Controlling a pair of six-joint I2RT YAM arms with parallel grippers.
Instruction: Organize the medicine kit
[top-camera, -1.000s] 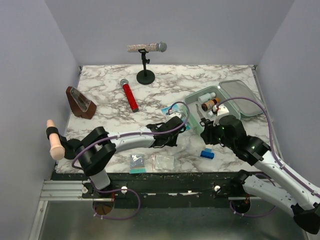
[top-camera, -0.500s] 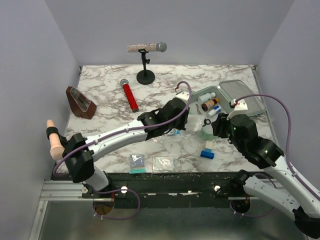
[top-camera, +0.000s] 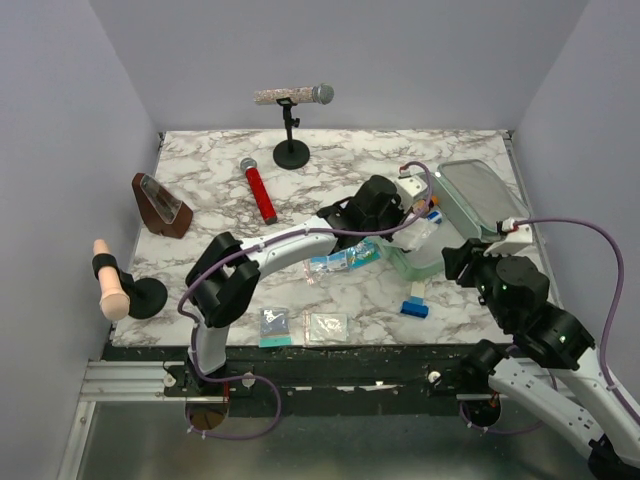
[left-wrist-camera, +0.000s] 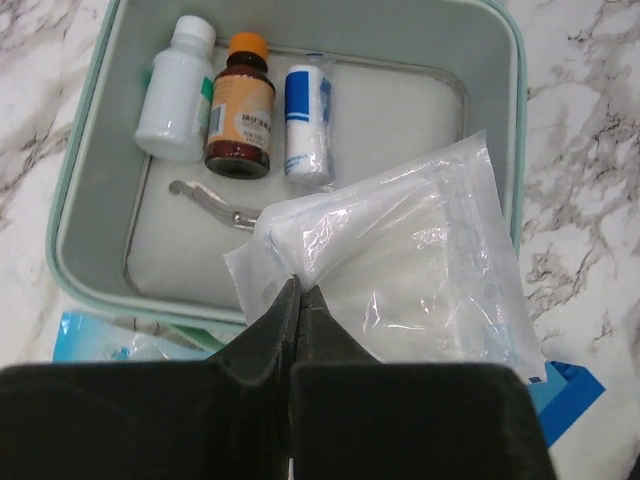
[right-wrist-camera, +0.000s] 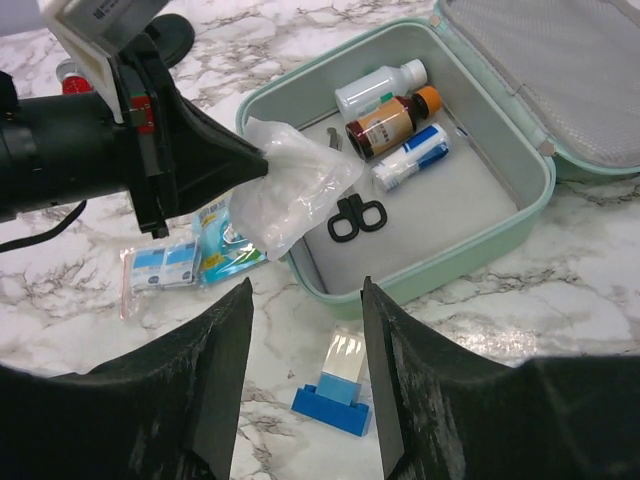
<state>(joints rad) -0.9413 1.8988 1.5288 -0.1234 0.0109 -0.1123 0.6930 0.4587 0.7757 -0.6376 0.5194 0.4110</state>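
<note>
The medicine kit lies open at the worktop's far right, lid back so its tray can take more. The left fingers pinch a clear packet tight, holding it over the tray's left edge, seemingly to drop it in. That arm stretches far rightward. The right fingers hover parted and empty, just near of the kit.

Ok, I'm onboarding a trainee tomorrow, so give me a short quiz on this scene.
1. Fill in: the scissors lie ___ the kit.
2. True or false: the right end effector is open and holds nothing.
3. The left end effector grips: A scissors, B clear packet, C nothing.
Key: 1 inside; 2 true; 3 B.
</note>
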